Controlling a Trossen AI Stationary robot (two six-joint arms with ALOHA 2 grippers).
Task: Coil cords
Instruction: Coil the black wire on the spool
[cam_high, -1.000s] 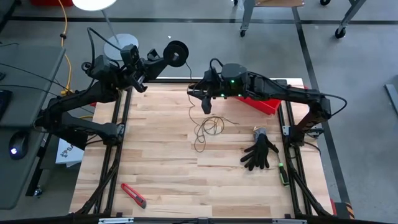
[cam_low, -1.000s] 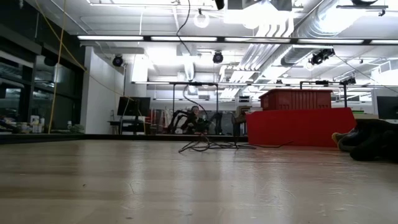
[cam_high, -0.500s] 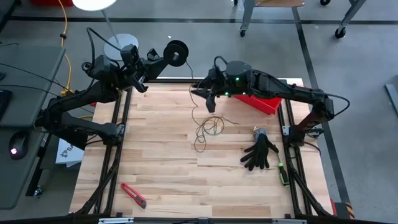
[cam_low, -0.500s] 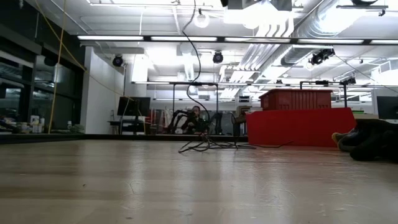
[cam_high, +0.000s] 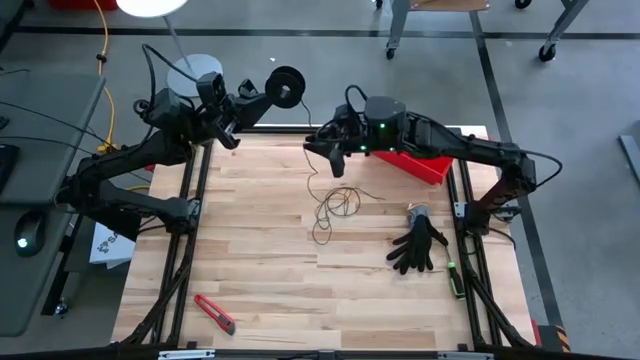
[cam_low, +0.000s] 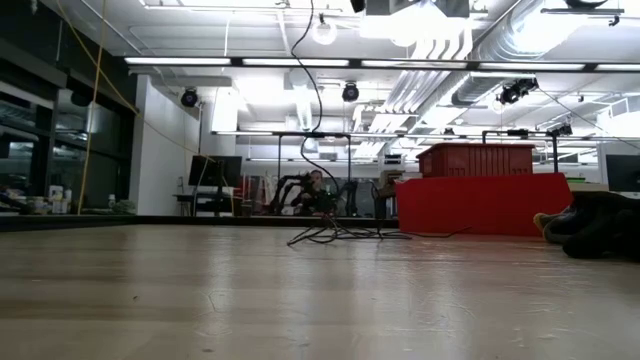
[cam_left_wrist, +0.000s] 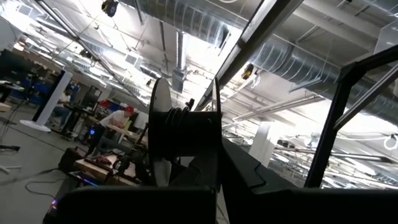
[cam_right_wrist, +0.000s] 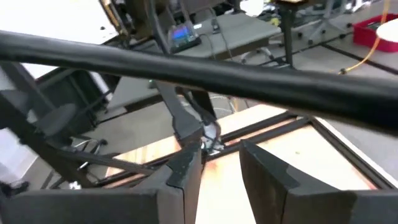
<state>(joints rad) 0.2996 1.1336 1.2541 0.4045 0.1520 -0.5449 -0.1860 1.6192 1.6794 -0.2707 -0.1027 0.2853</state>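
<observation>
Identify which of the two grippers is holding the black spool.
The left gripper, raised past the table's far left edge, is shut on the spool; the right gripper hangs over the cord.

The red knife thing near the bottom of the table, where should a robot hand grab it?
Grab the small red utility knife across the middle of its long flat handle, coming straight down from above. It lies flat and slanted on the pale wooden table, so the fingers should close across its narrow width. No other object lies close to it there.
</observation>
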